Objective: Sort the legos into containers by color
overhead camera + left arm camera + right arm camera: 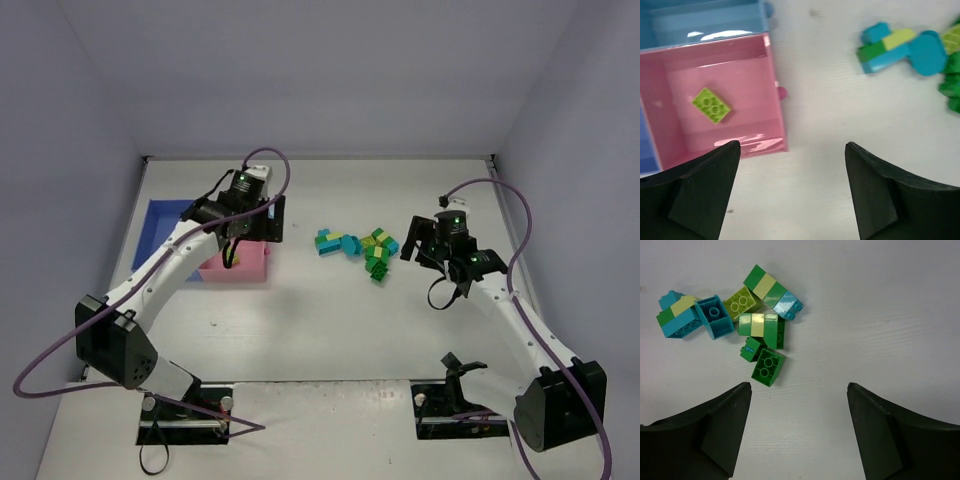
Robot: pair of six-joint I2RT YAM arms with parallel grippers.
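A heap of legos (362, 249) in dark green, yellow-green and teal lies mid-table; it shows in the right wrist view (762, 325) and at the upper right of the left wrist view (900, 47). One yellow-green lego (711, 105) lies in the pink tray (775, 125), joined to the large blue tray (160, 230) and the narrow light-blue tray (705, 25). My left gripper (792, 150) is open and empty, just right of the pink tray's edge (250, 270). My right gripper (799, 390) is open and empty, right of the heap, near a dark green lego (768, 367).
Grey walls close the table at the back and sides. Purple cables loop from both arms. The arm bases (185, 415) stand at the near edge.
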